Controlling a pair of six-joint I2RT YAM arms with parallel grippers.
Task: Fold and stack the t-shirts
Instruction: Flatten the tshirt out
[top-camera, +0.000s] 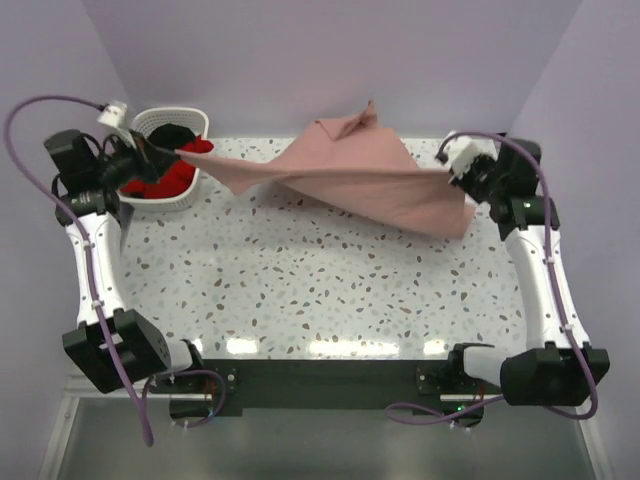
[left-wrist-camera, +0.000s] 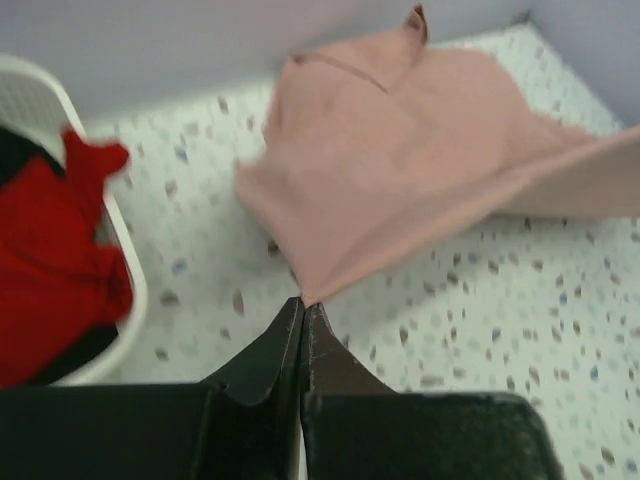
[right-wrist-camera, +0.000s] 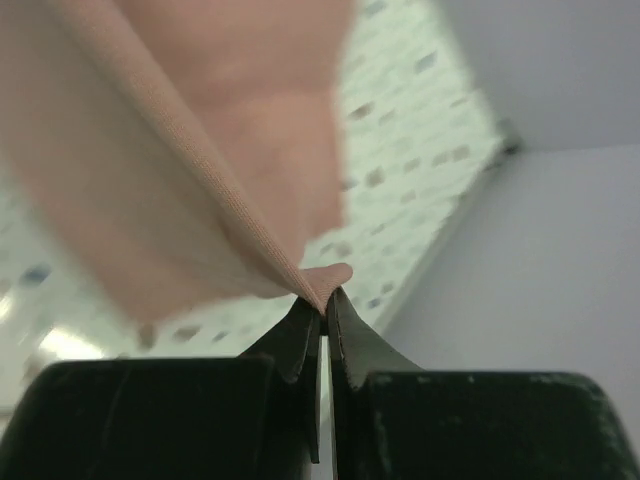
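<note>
Pink t-shirt (top-camera: 370, 170) is hanging stretched over the tabletop's (top-camera: 300, 280) back. Left gripper (left-wrist-camera: 303, 300) is pinching one corner beside the white basket (top-camera: 172, 113) holding the red t-shirt (top-camera: 170, 182) and black t-shirt (top-camera: 170, 132). Right gripper (right-wrist-camera: 322, 300) is pinching the other corner.

Front table (top-camera: 330, 290) open; basket (top-camera: 165, 203), pink shirt (top-camera: 360, 170) behind.

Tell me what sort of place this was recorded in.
Probably a robot test cell: a speckled tabletop boxed in by lilac walls, left arm and right arm bolted at its near edge, plus a white laundry basket.
</note>
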